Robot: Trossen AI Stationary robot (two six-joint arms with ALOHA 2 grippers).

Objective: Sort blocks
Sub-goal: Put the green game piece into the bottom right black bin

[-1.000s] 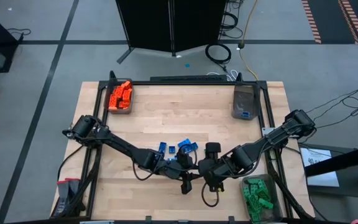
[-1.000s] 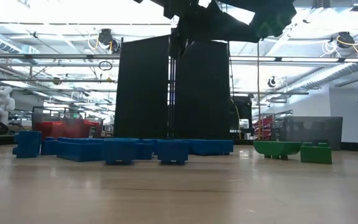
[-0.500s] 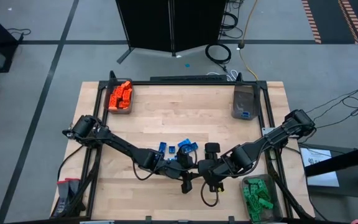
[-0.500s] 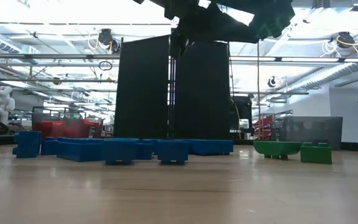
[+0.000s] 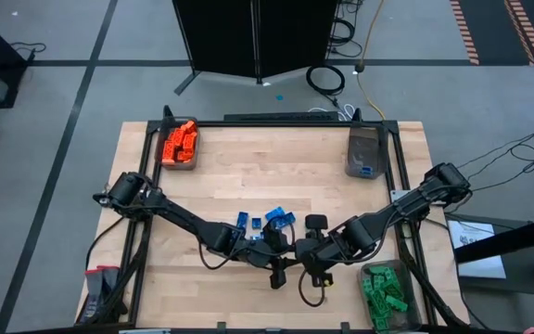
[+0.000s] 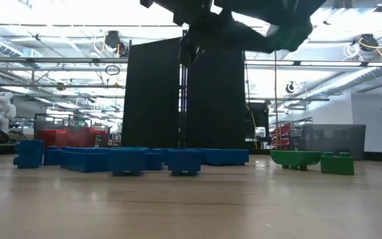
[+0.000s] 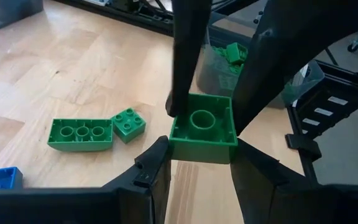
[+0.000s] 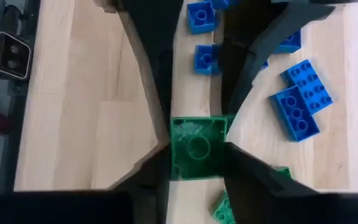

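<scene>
A square green block (image 7: 202, 127) hangs above the table between both grippers, which meet near the table's front middle. My left gripper (image 7: 201, 149) is shut on it from one side, and my right gripper (image 8: 197, 152) is shut on it from the opposite side. In the high view the arms hide the block where my left gripper (image 5: 281, 249) and my right gripper (image 5: 302, 250) come together. Loose blue blocks (image 5: 276, 220) lie flat on the table just beyond them. A long green block (image 7: 79, 134) and a small one (image 7: 128, 123) lie on the table below. My left gripper pinches the green block by two opposite side walls (image 7: 176, 140) between its two fingers. The block is lifted clear of the table. My right gripper pinches the same block by two side walls (image 8: 178, 149), coming at it from the end opposite the left fingers (image 8: 154, 68). Its fingers (image 7: 185, 68) reach the block's far edge in the left wrist view.
An orange-filled bin (image 5: 180, 144) stands at the far left corner, a grey bin with blue blocks (image 5: 364, 153) at the far right, and a bin of green blocks (image 5: 385, 288) at the near right. Blue blocks (image 6: 128, 159) and green blocks (image 6: 304, 159) show on the table in the low view.
In the low view the dark outline of the arms overhead has shifted a little. The blocks on the table have stayed where they were.
</scene>
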